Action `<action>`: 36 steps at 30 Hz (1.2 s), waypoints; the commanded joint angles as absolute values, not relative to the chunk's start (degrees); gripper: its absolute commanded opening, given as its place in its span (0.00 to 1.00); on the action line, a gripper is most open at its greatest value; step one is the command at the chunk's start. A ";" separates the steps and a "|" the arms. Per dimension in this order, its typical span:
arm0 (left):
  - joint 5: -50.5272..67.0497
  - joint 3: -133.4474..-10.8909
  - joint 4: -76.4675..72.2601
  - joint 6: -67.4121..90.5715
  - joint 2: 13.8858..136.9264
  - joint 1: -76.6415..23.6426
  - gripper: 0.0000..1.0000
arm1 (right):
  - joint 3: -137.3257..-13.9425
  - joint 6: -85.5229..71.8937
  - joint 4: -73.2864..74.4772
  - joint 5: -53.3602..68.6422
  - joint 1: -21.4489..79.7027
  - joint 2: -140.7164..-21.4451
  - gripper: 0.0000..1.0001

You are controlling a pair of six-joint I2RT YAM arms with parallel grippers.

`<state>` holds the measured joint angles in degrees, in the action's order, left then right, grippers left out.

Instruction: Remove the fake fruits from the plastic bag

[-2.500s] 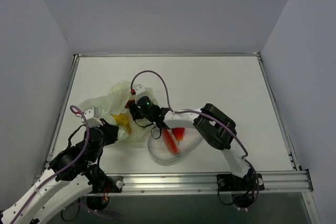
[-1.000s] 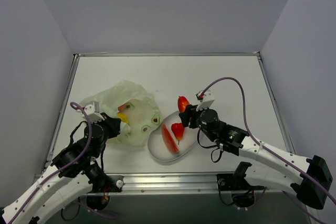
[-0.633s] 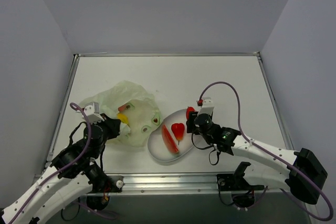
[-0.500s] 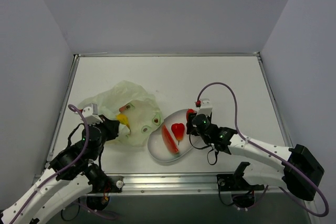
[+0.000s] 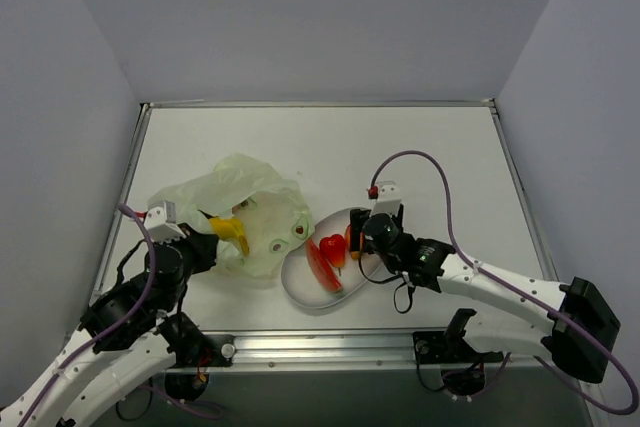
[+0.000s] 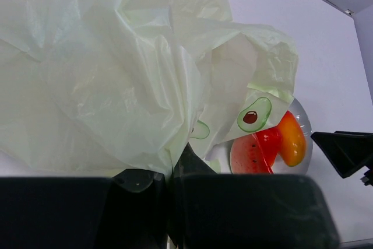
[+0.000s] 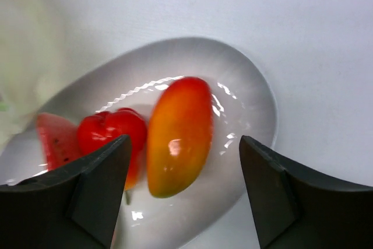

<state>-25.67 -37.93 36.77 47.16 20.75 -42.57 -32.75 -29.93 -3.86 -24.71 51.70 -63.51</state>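
Releasing orange fruit [image 7: 178, 135] on plate [image 7: 256, 103], right end effector [image 7: 183, 144] wide over it.
Left end effector [image 6: 172, 173] pinches plastic bag [image 6: 105, 74] beside plate; banana [image 5: 232, 230] likely next.

One plastic bag [image 5: 250, 209]: pale yellow-green, translucent, crumpled, avocado prints, lying just left of the white plate [image 7: 256, 94], with a yellow banana [image 5: 232, 230] at its near-left edge. On the plate, side by side: watermelon slice [image 7: 55, 138], red fruit [image 7: 113, 135], orange-red oval fruit [image 7: 178, 135].
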 commanded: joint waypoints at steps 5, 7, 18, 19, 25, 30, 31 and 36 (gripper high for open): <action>-27.51 -41.92 38.84 47.02 20.39 -42.10 0.02 | -43.94 -25.05 -17.37 -17.20 62.31 -71.50 0.20; -27.51 -42.19 40.16 47.20 19.87 -42.19 0.02 | -47.01 -25.66 -24.24 -12.67 63.45 -76.97 0.16; -27.51 -41.75 42.01 47.99 18.90 -42.19 0.02 | -61.16 -25.49 -37.87 -13.44 67.41 -104.57 0.46; -27.51 -41.66 42.01 47.99 18.72 -42.19 0.02 | -62.22 -24.88 -37.88 -13.71 67.41 -105.81 0.49; -27.77 -41.31 42.80 47.99 17.58 -42.19 0.02 | -66.18 -24.96 -40.16 -12.04 68.73 -113.20 0.61; -27.60 -41.13 42.28 48.08 17.67 -42.19 0.02 | -68.20 -25.05 -40.43 -13.88 68.91 -117.68 0.62; -27.51 -41.13 42.28 48.08 17.67 -42.19 0.02 | -68.99 -24.70 -40.34 -14.50 68.82 -118.21 0.61; -27.60 -41.04 42.45 48.08 17.84 -42.19 0.03 | -71.72 -23.38 -39.90 -15.29 68.73 -121.72 0.57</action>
<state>-26.89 -39.31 41.78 47.66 17.82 -42.57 -68.66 -24.69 -37.71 -12.99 68.47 -120.92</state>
